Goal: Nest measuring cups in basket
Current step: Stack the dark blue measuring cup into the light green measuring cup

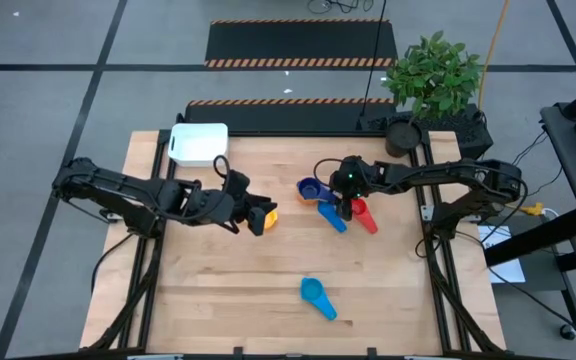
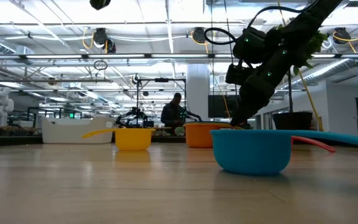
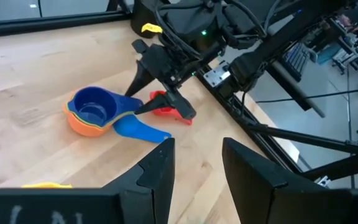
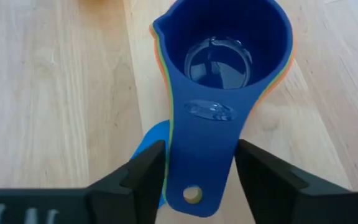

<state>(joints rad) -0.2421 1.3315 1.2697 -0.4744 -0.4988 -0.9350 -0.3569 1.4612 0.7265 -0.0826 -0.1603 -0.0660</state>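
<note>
A dark blue measuring cup (image 4: 229, 50) sits nested on top of a stack with green and orange rims (image 1: 311, 188) at mid-table. My right gripper (image 4: 201, 155) is shut on its handle. A red cup (image 1: 365, 215) and a light blue cup (image 1: 333, 220) lie beside the stack. Another light blue cup (image 1: 317, 297) rests near the front edge. A yellow cup (image 1: 265, 215) stands on the table by my left gripper (image 3: 197, 168), which hangs open above it, holding nothing. The white basket (image 1: 199, 143) stands at the far left. My right gripper pinches the dark blue cup's flat handle (image 4: 204, 143) by its two long edges, near the free end with the hole. The fingers (image 4: 145, 171) slant down from the table's right side and run along the handle. The cup sits upright in the stack.
A potted plant (image 1: 433, 75) stands beyond the table's far right corner. Bare wood lies between the stack and the basket and across the near left of the table. In the low view, a person (image 2: 174, 112) shows in the room behind.
</note>
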